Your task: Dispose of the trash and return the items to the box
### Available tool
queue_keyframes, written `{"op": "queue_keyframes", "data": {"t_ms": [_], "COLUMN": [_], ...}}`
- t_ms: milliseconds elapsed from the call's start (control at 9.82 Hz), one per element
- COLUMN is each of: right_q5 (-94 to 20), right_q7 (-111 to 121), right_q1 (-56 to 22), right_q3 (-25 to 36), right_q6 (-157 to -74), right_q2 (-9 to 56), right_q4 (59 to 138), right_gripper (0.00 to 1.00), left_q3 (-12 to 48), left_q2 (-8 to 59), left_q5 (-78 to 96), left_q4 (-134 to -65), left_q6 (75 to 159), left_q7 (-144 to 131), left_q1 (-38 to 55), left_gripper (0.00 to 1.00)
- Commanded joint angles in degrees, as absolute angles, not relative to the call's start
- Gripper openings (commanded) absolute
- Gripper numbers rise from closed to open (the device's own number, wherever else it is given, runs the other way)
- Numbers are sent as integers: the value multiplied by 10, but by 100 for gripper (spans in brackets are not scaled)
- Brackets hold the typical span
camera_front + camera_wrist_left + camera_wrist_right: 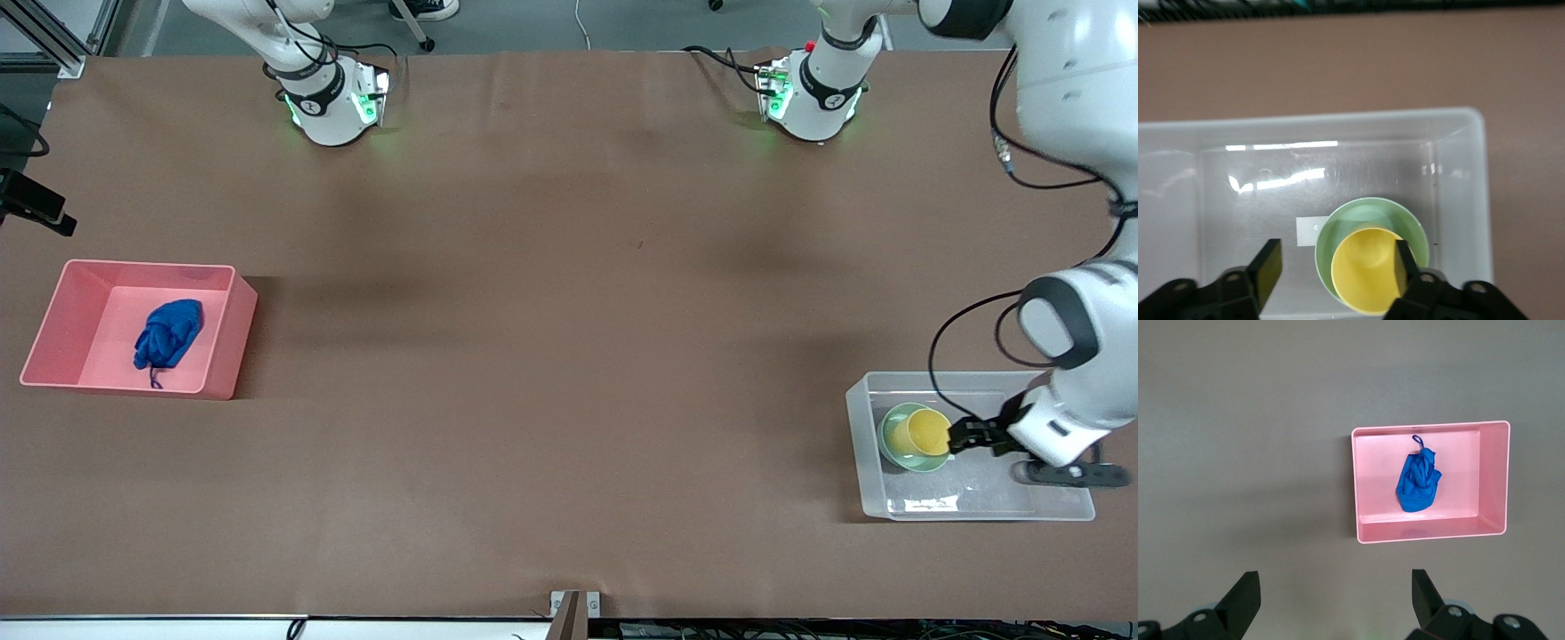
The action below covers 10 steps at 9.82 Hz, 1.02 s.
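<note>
Clear box (969, 508) nearest the camera held yellow cup (925, 430) nested in mint bowl (893, 449); left gripper (965, 436) was spread astride the cup rim, so we judged a straight lift out safest; blue trash (167, 334) sat in pink bin (53, 311), right gripper (1336, 600) parted, waiting

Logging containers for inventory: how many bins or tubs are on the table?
2: a pink bin at the right arm's end, a clear tub at the left arm's end. None looks hidden.

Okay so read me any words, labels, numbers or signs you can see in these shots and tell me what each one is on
None can be read.
Clear box: a small white square label on its base shows no legible print.
Pink bin, blue trash, yellow cup, green bowl: no markings visible.
</note>
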State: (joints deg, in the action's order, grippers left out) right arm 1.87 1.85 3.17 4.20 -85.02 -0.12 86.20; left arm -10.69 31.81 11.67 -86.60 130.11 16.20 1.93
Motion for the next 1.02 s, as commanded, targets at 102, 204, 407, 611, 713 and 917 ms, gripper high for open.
{"op": "queue_keyframes", "data": {"t_ms": [102,204,407,611,713,917], "right_q5": [25,25,24,24,23,22], "right_q7": [24,24,23,23,24,24], "right_q1": [32,32,33,33,33,29], "right_q3": [43,43,43,43,43,42], "right_q6": [-851,-852,-853,-867,-870,-879], "right_q2": [-6,-6,-6,-6,-6,-6], "right_q4": [867,867,867,867,867,866], "right_gripper": [100,100,100,100,100,100], "left_q3": [-103,-92,-86,-79,-78,-77], "left_q2": [161,122,40,24,31,43], "left_q5": [86,46,40,40,37,12], "left_q4": [-982,-1001,-1034,-973,-919,-849], "left_q6": [1237,1205,1162,1060,1000,933], "left_q7": [121,106,62,44,35,35], "left_q1": [25,23,22,21,21,24], "left_gripper": [100,100,100,100,100,100]}}
